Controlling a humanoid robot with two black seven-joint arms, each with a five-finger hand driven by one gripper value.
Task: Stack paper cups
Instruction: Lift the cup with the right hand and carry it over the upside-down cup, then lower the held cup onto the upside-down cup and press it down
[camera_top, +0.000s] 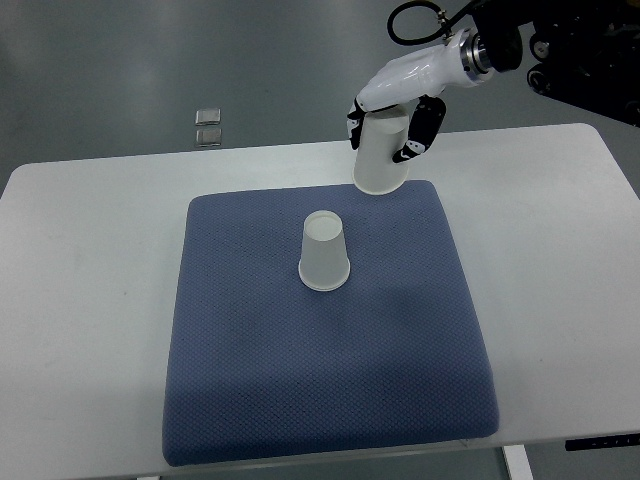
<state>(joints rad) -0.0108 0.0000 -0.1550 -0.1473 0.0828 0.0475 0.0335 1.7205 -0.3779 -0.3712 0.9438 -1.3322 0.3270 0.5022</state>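
White counter (560, 260) carried a blue mat (250, 400) with one inverted paper cup (325, 252); the right robot hand (398, 125) clasped a second cup (380, 155) above its far edge.

Two paper cups (325, 253), one blue mat (330, 370), one white table (80, 300), one hand (400, 120).

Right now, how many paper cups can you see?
2. One cup stands upside down near the middle of the blue mat. The other cup is held mouth-down in the right hand, above the mat's far edge. None seems hidden.
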